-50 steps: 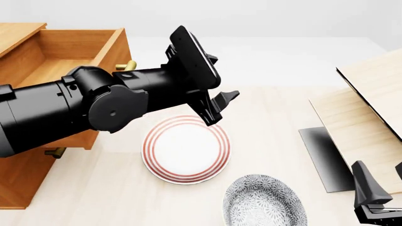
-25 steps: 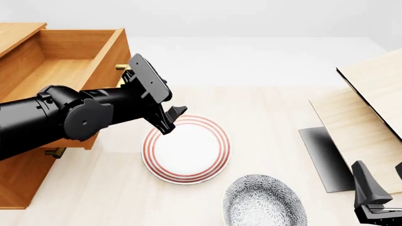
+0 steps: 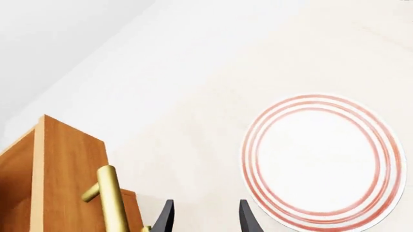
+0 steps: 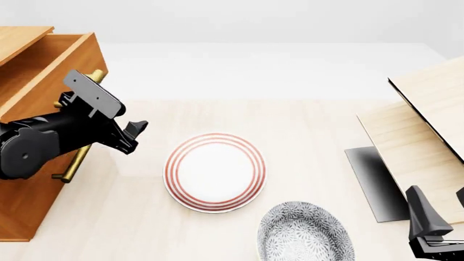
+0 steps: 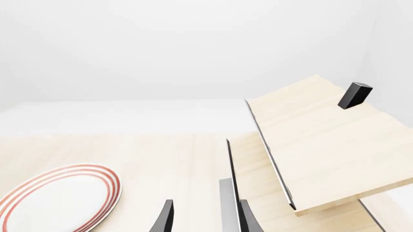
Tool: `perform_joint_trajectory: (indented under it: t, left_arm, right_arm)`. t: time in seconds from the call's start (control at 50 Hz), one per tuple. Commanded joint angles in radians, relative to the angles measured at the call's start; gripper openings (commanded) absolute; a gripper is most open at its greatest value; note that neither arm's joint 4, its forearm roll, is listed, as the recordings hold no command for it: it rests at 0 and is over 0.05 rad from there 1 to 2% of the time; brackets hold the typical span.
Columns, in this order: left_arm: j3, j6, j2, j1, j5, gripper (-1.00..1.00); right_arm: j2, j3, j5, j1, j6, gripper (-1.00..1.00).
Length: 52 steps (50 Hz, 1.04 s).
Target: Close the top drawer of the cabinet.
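The orange-brown cabinet (image 4: 18,217) stands at the left. Its top drawer (image 4: 73,60) stands partly pulled out, its inside showing. The drawer's brass bar handle (image 4: 94,74) runs down its front panel and also shows in the left wrist view (image 3: 113,203), beside the panel (image 3: 65,179). My left gripper (image 4: 136,137) lies right against the drawer front, with the arm across the handle. Its jaws are open and empty, and its fingers (image 3: 164,218) sit just beside the handle. My right gripper (image 4: 442,211) is open and empty at the near right corner.
A red-ringed white plate (image 4: 215,173) lies mid-table, just right of the left gripper. A grey patterned bowl (image 4: 305,232) sits at the near edge. Pale wood panels with black edges (image 4: 417,136) stand at the right, close to the right gripper (image 5: 205,220).
My left arm has swung left from over the plate to the cabinet. The top drawer has slid leftward, deeper into the cabinet. The right arm has not moved.
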Motion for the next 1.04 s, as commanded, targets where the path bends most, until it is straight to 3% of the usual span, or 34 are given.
perform_joint_trajectory:
  t: [0.02, 0.14, 0.66, 0.76, 0.82, 0.86, 0.88, 0.9, 0.92, 0.96, 0.98, 1.04]
  left_arm:
    - [0.023, 0.002, -0.084, 0.147, 0.029, 1.00]
    - [0.035, 0.032, -0.064, 0.262, 0.006, 1.00]
    - [0.061, 0.202, 0.033, 0.600, -0.092, 1.00]
    - [0.030, 0.177, 0.013, 0.615, -0.071, 1.00]
    - [0.031, 0.163, -0.044, 0.566, -0.052, 1.00]
    - [0.033, 0.087, -0.183, 0.426, 0.007, 1.00]
    - [0.033, 0.087, -0.184, 0.426, 0.007, 1.00]
    - [0.081, 0.067, -0.308, 0.270, 0.033, 1.00]
    - [0.076, -0.008, -0.364, 0.241, 0.038, 1.00]
    - [0.153, -0.036, -0.515, 0.100, 0.021, 1.00]
    - [0.182, -0.047, -0.561, 0.076, 0.006, 1.00]
    - [0.322, -0.170, -0.736, -0.053, -0.063, 1.00]
  right_arm:
    - [0.000, 0.000, 0.000, 0.000, 0.000, 1.00]
    - [0.000, 0.000, 0.000, 0.000, 0.000, 1.00]
    - [0.000, 0.000, 0.000, 0.000, 0.000, 1.00]
    - [0.000, 0.000, 0.000, 0.000, 0.000, 1.00]
    - [0.000, 0.000, 0.000, 0.000, 0.000, 1.00]
    - [0.000, 0.000, 0.000, 0.000, 0.000, 1.00]
    - [0.000, 0.000, 0.000, 0.000, 0.000, 1.00]
    - [0.000, 0.000, 0.000, 0.000, 0.000, 1.00]
    - [0.000, 0.000, 0.000, 0.000, 0.000, 1.00]
    - [0.000, 0.000, 0.000, 0.000, 0.000, 1.00]
    - [0.000, 0.000, 0.000, 0.000, 0.000, 1.00]
    - [0.000, 0.000, 0.000, 0.000, 0.000, 1.00]
